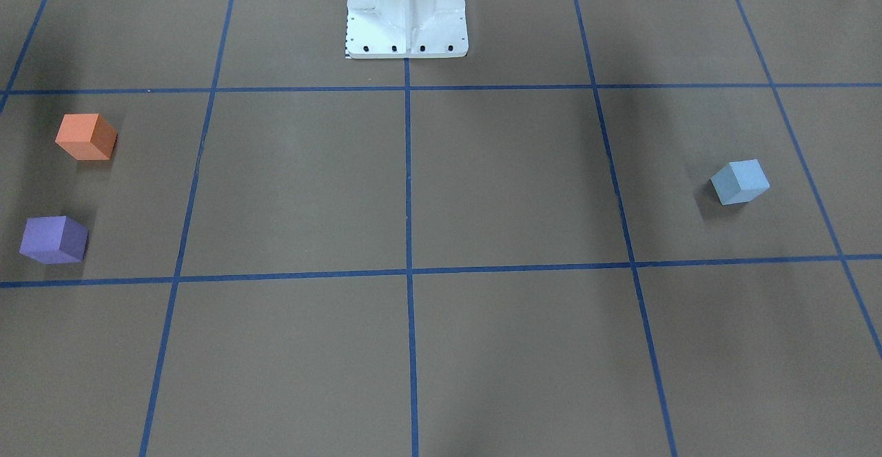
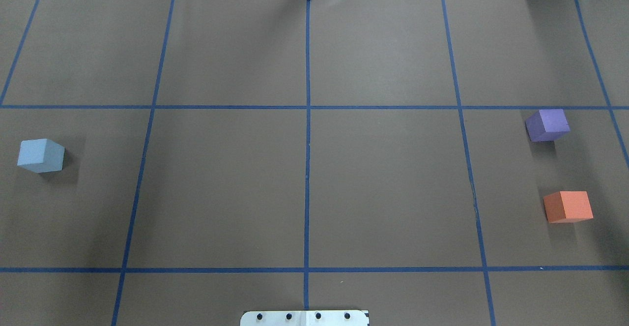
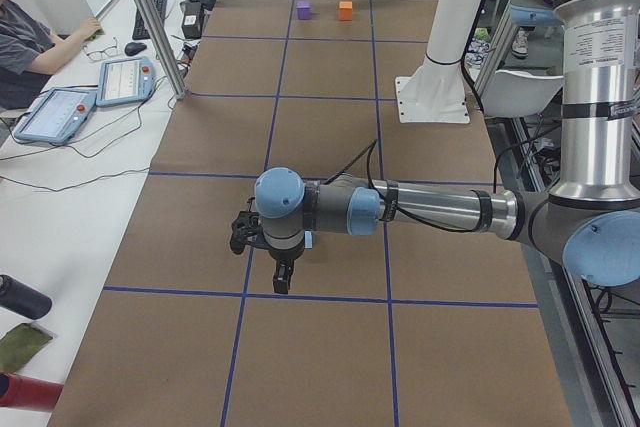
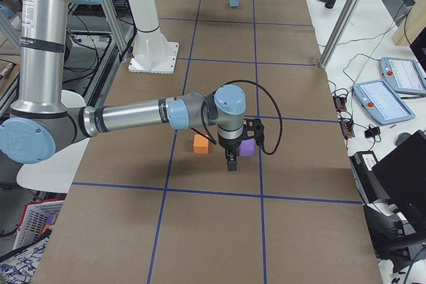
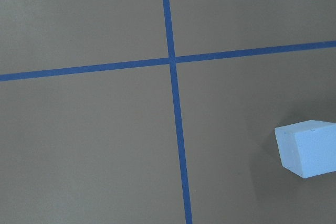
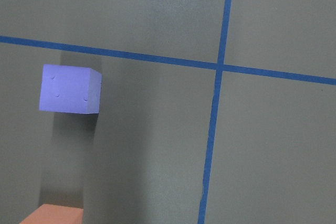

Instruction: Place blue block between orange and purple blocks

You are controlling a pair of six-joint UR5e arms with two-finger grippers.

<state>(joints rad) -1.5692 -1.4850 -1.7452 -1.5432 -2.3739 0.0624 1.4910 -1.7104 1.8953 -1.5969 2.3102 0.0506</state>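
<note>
One table (image 2: 383, 178) is logged, covered in brown paper and gridded with blue tape lines. Two arms are stretched low over it, the left arm (image 3: 440, 209) at the robot's left end and the right arm (image 4: 126, 116) at its right end. One white base plate (image 2: 304, 318) is bolted at the near edge. Whether the left gripper (image 3: 283, 283) and right gripper (image 4: 230, 163) are parted or closed cannot be told from the side views. Three blocks are counted, one per colour.

Blue block (image 2: 41, 155): pale matte cube, sharp-edged, turned askew to the tape, resting on the paper at the left end. Orange block (image 2: 568, 206) and purple block (image 2: 547, 125) are seen at the opposite end, apart from each other, with orange nearer the base plate.
</note>
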